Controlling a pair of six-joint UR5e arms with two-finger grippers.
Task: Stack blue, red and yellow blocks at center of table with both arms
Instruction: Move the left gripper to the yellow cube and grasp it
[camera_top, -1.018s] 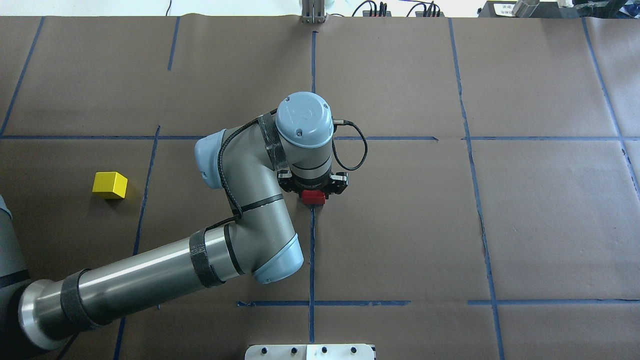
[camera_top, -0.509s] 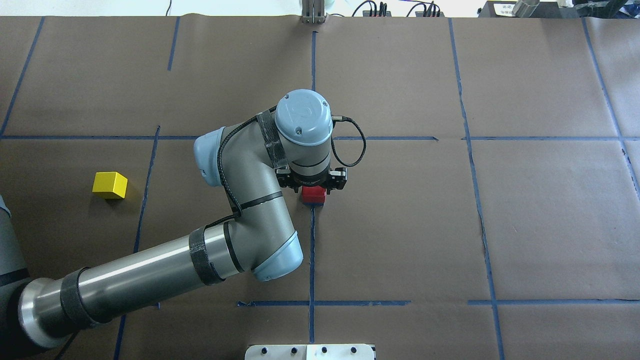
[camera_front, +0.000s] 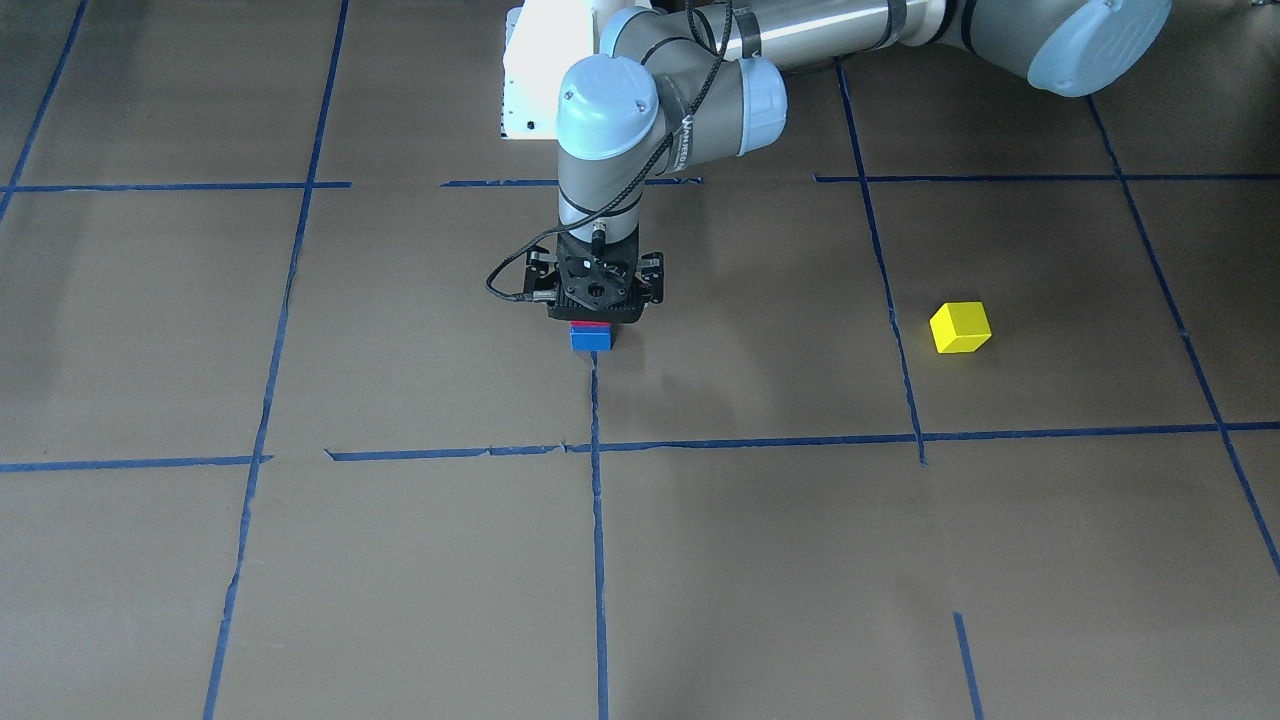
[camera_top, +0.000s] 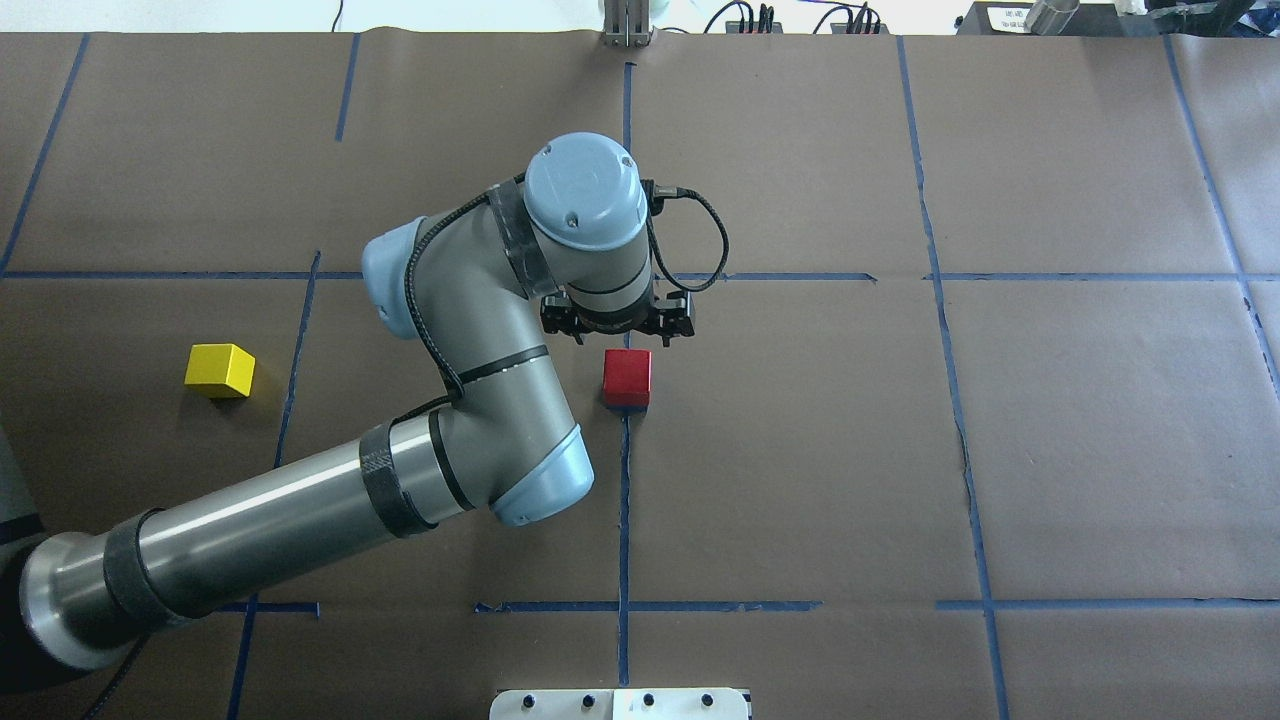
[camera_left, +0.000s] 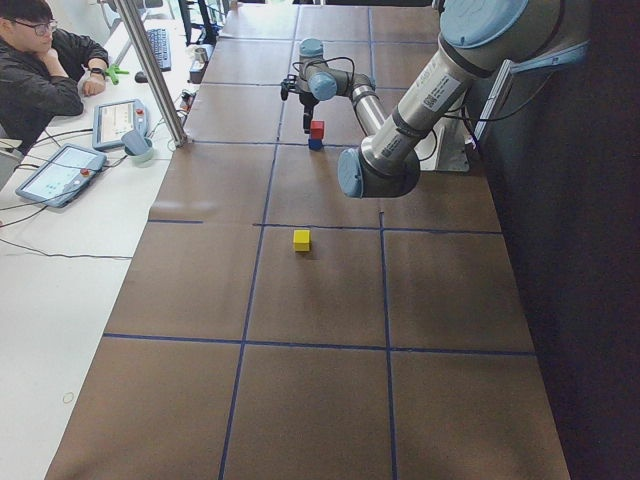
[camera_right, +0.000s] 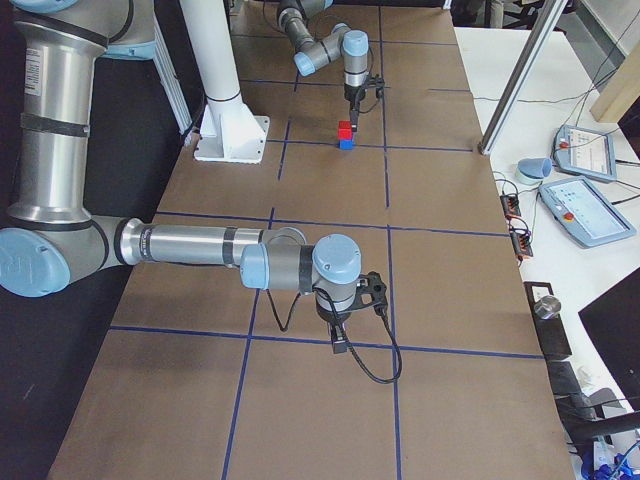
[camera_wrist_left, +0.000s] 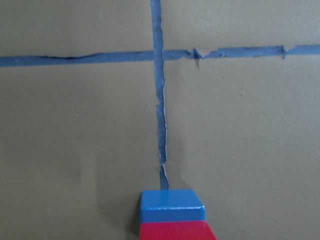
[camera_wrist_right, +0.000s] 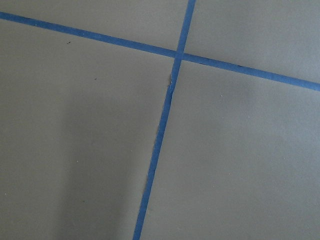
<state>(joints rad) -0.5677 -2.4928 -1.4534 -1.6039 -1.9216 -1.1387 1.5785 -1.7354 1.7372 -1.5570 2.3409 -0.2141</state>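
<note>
A red block (camera_top: 627, 377) sits on a blue block (camera_front: 591, 340) at the table's centre, on a blue tape line. The left wrist view shows the blue block (camera_wrist_left: 171, 205) and the red block (camera_wrist_left: 176, 231) at its bottom edge. My left gripper (camera_top: 617, 330) hangs above the stack, open and empty, clear of the red block. A yellow block (camera_top: 219, 369) lies alone on the left side of the table. My right gripper (camera_right: 338, 345) points down over bare table at the right end. I cannot tell if it is open or shut.
Blue tape lines divide the brown table cover. A white base plate (camera_top: 620, 704) sits at the robot's edge. An operator (camera_left: 40, 70) with tablets and a metal pole (camera_left: 150, 70) are at the far side of the table.
My left gripper has let go of the red block and risen away from it toward the far side. The red block stays on the blue one. The yellow block has not moved.
</note>
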